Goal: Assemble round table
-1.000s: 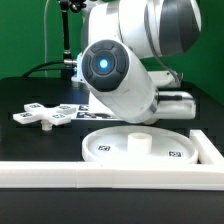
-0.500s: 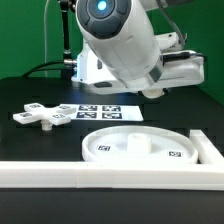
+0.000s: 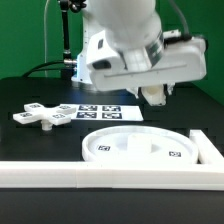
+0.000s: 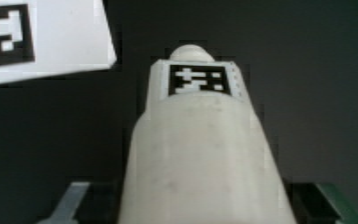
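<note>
My gripper (image 4: 197, 200) is shut on the short thick white cylinder leg (image 4: 202, 140), which carries a square tag near its far end. In the exterior view the gripper (image 3: 153, 97) hangs above the table, behind the disc, with the leg's end (image 3: 152, 98) just showing under it. The wide rimmed round disc (image 3: 140, 146) lies flat at the front, a short white hub standing at its centre. The flat cross-shaped base piece (image 3: 42, 116) lies at the exterior view's left.
The marker board (image 3: 100, 110) lies flat behind the disc; its corner shows in the wrist view (image 4: 34, 40). The long white border wall (image 3: 90, 174) runs along the front and turns up the exterior view's right side (image 3: 207, 148).
The leg is still in my gripper. The arm has risen.
</note>
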Controlling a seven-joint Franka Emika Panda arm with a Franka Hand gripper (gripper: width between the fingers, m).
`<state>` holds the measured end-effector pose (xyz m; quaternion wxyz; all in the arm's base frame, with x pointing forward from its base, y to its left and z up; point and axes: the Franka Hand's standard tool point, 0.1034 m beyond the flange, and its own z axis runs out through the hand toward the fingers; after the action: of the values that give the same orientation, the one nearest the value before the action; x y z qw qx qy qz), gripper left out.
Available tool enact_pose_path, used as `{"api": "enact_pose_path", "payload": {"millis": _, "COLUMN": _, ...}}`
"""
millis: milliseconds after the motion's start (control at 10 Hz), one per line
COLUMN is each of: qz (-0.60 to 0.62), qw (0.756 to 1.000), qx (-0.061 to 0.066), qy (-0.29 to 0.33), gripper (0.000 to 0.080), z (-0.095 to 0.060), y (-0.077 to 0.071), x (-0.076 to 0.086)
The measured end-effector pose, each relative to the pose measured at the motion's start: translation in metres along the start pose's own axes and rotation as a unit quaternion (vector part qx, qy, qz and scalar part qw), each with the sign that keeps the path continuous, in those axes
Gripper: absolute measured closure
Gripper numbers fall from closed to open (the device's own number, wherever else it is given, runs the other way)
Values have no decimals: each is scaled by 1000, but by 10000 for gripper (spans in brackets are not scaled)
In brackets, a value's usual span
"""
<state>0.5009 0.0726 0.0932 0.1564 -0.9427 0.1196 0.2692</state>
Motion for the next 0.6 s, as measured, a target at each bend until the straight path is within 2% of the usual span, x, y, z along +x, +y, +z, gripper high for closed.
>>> {"api": "enact_pose_path", "payload": {"millis": 100, "qz": -7, "qw": 999, "qx": -4, "qy": 32, "gripper": 390, "z": -17, "y": -8, "x": 3}}
{"api": "enact_pose_path", "payload": {"millis": 200, "qz": -11, "qw": 997, "qx": -3, "qy": 75, "gripper": 390, "z": -27, "y": -12, "x": 7}}
{"api": "enact_pose_path", "payload": {"millis": 400, "qz": -10, "qw": 989, "qx": -9, "qy": 146, "gripper": 390, "z": -21, "y": -8, "x": 10}}
{"api": "enact_pose_path", "payload": {"millis": 600, "qz": -18, "qw": 974, "qx": -15, "qy": 227, "gripper": 390, "z": -25, "y": -8, "x": 15}}
